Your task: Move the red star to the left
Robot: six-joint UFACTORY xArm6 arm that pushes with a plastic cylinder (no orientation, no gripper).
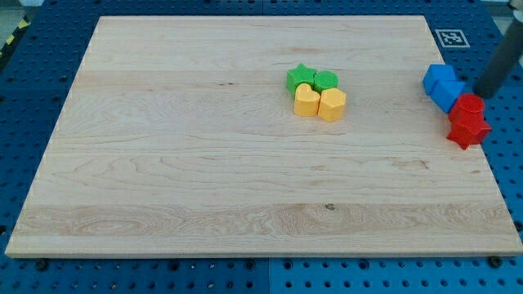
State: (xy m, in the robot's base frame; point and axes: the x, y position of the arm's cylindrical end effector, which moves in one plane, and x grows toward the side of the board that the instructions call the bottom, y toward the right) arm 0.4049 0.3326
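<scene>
The red star (pixel 467 131) lies near the board's right edge at the view's right, touching a second red block (pixel 469 106) just above it. My tip (pixel 480 93) comes in from the upper right and ends right at the upper right of that second red block, to the right of both it and the blue blocks. Two blue blocks (pixel 442 86) sit touching each other just left of and above the red ones.
A cluster near the board's middle top holds a green star (pixel 300 78), a green round block (pixel 326 80), a yellow heart (pixel 306 101) and a yellow hexagon-like block (pixel 333 104), all touching. The wooden board (pixel 163 163) rests on a blue pegboard.
</scene>
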